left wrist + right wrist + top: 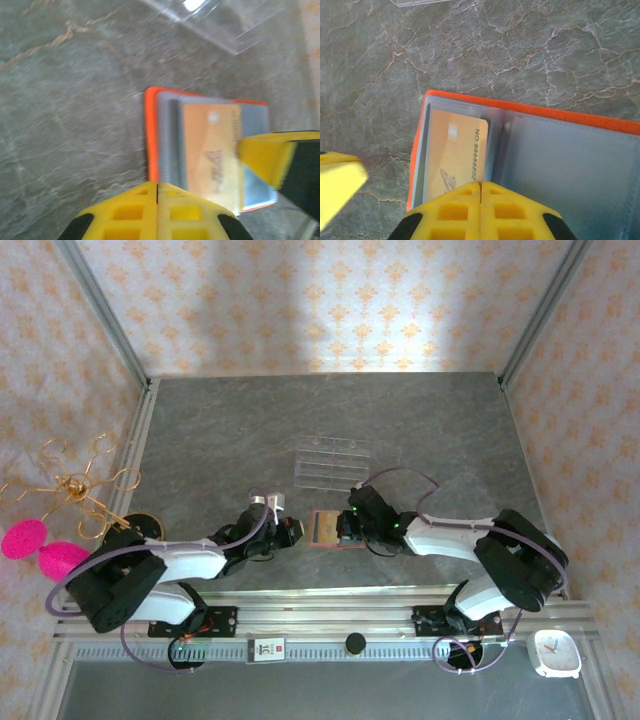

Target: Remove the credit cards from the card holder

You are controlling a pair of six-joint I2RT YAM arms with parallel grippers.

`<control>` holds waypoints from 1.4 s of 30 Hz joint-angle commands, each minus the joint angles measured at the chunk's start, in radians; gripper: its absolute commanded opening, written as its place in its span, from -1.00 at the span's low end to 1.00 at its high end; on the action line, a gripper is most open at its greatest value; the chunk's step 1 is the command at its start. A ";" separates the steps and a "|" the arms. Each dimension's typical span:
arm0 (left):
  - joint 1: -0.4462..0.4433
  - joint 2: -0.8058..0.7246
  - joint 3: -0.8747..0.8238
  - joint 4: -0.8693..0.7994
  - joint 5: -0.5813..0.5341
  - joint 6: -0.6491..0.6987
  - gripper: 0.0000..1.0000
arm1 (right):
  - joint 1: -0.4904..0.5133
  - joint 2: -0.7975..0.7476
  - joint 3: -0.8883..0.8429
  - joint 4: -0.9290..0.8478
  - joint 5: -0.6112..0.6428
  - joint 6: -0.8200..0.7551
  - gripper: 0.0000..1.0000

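The orange-red card holder (328, 530) lies open on the grey table between the two grippers, its grey-blue inside (570, 170) facing up. A gold credit card (452, 152) (212, 150) sits in its left half, partly out of the sleeve. A dark strip (174, 140) runs along that card's side; I cannot tell what it is. My right gripper (480, 186) is shut, its tips over the gold card's near edge, with nothing showing between them. My left gripper (157, 188) is shut too, at the holder's orange edge (151, 135), holding nothing I can see.
A clear acrylic rack (333, 462) (220, 20) stands just beyond the holder. A gold wire stand (70, 488) and pink pieces (40, 545) are off the table's left side. A white clock (556, 653) rests at the near right corner.
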 commanded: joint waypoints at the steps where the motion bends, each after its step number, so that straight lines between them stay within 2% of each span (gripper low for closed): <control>1: -0.017 -0.041 0.030 -0.009 -0.003 0.029 -0.82 | 0.000 0.012 0.002 0.015 -0.017 -0.012 -1.00; 6: -0.082 0.071 0.111 0.011 0.020 0.052 -0.83 | 0.000 0.026 0.019 0.031 -0.049 -0.025 -1.00; 10: -0.082 0.153 0.107 0.057 0.037 0.024 -0.98 | 0.002 0.043 0.025 0.049 -0.099 -0.035 -1.00; 13: -0.083 0.163 0.110 0.030 0.016 0.021 -1.00 | 0.003 0.045 0.023 0.063 -0.114 -0.038 -1.00; 22: -0.077 0.260 0.134 -0.040 -0.008 0.024 -1.00 | 0.001 0.033 0.006 0.042 -0.052 -0.040 -1.00; 34: -0.058 0.298 0.100 -0.015 0.017 0.013 -1.00 | -0.003 -0.060 -0.035 -0.022 0.078 -0.027 -1.00; 38: -0.049 0.291 0.089 -0.004 0.021 0.012 -1.00 | -0.006 -0.072 -0.037 -0.021 0.076 -0.035 -1.00; 40: -0.048 0.291 0.086 0.007 0.028 0.013 -1.00 | -0.008 -0.070 -0.037 0.017 0.014 -0.065 -1.00; 42: -0.048 0.284 0.081 0.014 0.031 0.013 -1.00 | -0.008 -0.065 -0.030 0.064 -0.102 -0.100 -0.64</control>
